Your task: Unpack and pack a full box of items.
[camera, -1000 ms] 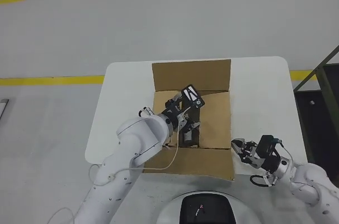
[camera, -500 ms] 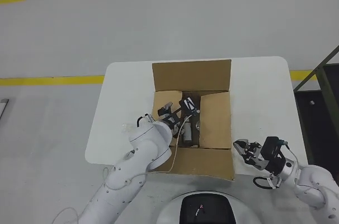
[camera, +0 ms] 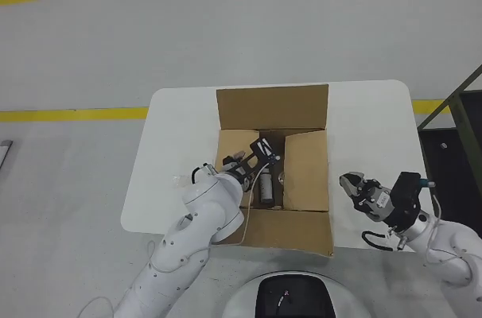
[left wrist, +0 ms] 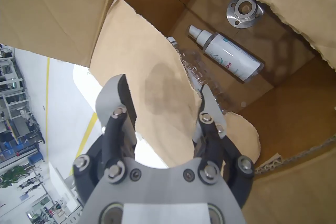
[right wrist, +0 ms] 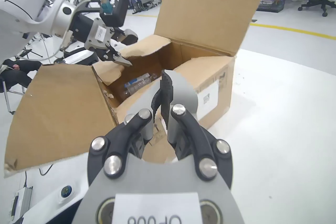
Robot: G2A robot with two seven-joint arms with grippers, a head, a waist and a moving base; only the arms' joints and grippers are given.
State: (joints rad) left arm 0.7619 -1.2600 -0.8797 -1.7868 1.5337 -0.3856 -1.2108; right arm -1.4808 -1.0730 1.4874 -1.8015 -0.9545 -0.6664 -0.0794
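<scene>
Top view: cardboard box (camera: pixel 271 107) in the middle of the white table (camera: pixel 368 119), flaps open. Left gripper (camera: pixel 261 157) at the box mouth, above the torn left inner flap (camera: pixel 235 145).

Left wrist view: jaws spread wide, with nothing between them but that flap farther off. One fingertip close to the flap's ragged edge, contact unclear. On the box floor:
- a white spray bottle (left wrist: pixel 227 53) lying on its side
- a round metal flange (left wrist: pixel 244 11) lying flat near it, not touching
- a clear plastic bottle (left wrist: pixel 195 70) alongside the spray bottle, partly hidden under the flap

Right gripper (camera: pixel 350 193) over bare table to the right of the box, near its front right corner and apart from the cardboard.

Right wrist view: fingers drawn close together, nothing held. Far flap (right wrist: pixel 210 17) standing up and leaning outward. Near flap (right wrist: pixel 52 109) folded out toward the robot. Left gripper poised over the opening on the left side of the box, the clear plastic bottle visible in the gap below it.
</scene>
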